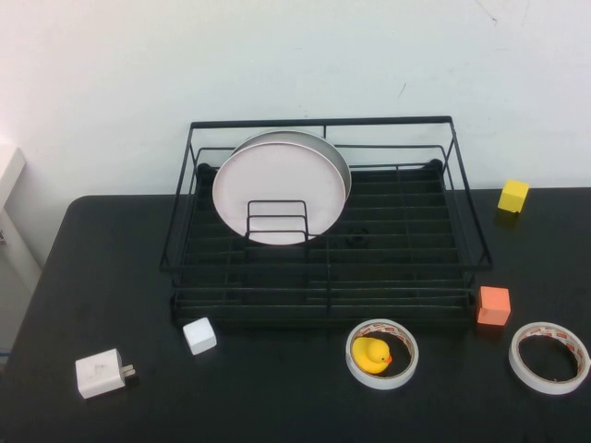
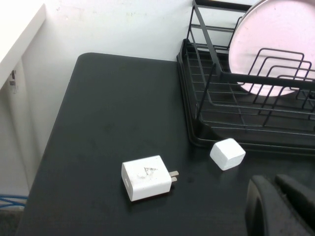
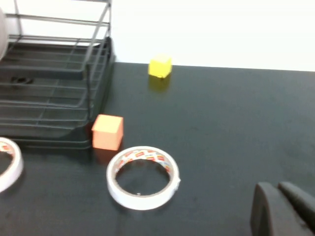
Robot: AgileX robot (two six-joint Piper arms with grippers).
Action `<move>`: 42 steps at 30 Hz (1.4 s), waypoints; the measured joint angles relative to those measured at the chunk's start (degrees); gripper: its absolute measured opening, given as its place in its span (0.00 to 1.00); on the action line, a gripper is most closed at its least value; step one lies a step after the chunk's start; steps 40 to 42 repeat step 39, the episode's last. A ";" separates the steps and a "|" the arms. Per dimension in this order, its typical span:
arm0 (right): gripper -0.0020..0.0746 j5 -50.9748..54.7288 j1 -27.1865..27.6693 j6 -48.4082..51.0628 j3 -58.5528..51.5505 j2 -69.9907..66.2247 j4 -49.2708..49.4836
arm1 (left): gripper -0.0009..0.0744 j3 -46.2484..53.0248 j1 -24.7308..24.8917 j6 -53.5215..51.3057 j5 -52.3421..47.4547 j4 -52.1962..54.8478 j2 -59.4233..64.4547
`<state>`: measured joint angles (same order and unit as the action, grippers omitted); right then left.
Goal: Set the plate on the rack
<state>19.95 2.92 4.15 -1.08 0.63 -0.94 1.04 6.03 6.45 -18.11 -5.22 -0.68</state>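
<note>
Nearest the robot, the left claw [image 2: 278, 206] shows only in its own wrist view as dark fingers low over the black table [image 1: 277, 406], and it is clenched on nothing; the right claw [image 3: 285, 209] likewise appears only in its wrist view, above bare tabletop near a tape roll, also clenched on nothing. Along the near part of the table, from the robot's left to right, lie a white charger [image 1: 100, 372], a white cube [image 1: 199, 335], a tape ring [image 1: 382, 353] with a yellow duck [image 1: 370, 354] sitting inside it, and a second tape roll [image 1: 549, 357]. An orange cube [image 1: 493, 305] rests just beside the rack's right front corner (touching or nearly so). Beyond these stands the rack [image 1: 328, 268], a black wire frame with tall railed sides. In its left half the plate [image 1: 279, 192] stands upright, leaning back against a grey-white plate [image 1: 319, 143] behind it, with the small wire divider [image 1: 276, 221] in front of its lower edge. Right of the rack, near the wall, sits a yellow cube [image 1: 513, 196].
</note>
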 joint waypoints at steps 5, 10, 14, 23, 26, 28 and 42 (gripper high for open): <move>0.02 0.02 0.00 -2.80 0.00 0.00 -2.97 | 0.01 0.00 0.00 0.00 0.00 0.00 0.00; 0.02 0.02 0.00 -2.80 0.00 0.00 -3.23 | 0.01 0.00 0.00 0.00 0.00 0.00 0.00; 0.02 0.13 0.00 -2.80 0.00 0.00 -3.35 | 0.01 0.00 0.00 0.00 0.00 0.00 0.00; 0.02 0.21 0.00 -2.89 0.00 0.00 -3.36 | 0.01 0.00 0.00 0.00 0.00 0.00 0.00; 0.02 0.21 0.00 -2.89 0.00 0.00 -3.46 | 0.01 0.00 0.00 0.00 0.00 0.00 0.00; 0.02 0.35 0.00 -2.89 0.09 0.00 -3.58 | 0.01 0.00 0.00 0.00 0.00 0.00 0.00; 0.02 0.61 0.00 -2.78 0.09 0.00 -3.77 | 0.01 0.00 0.00 0.00 0.00 0.00 0.00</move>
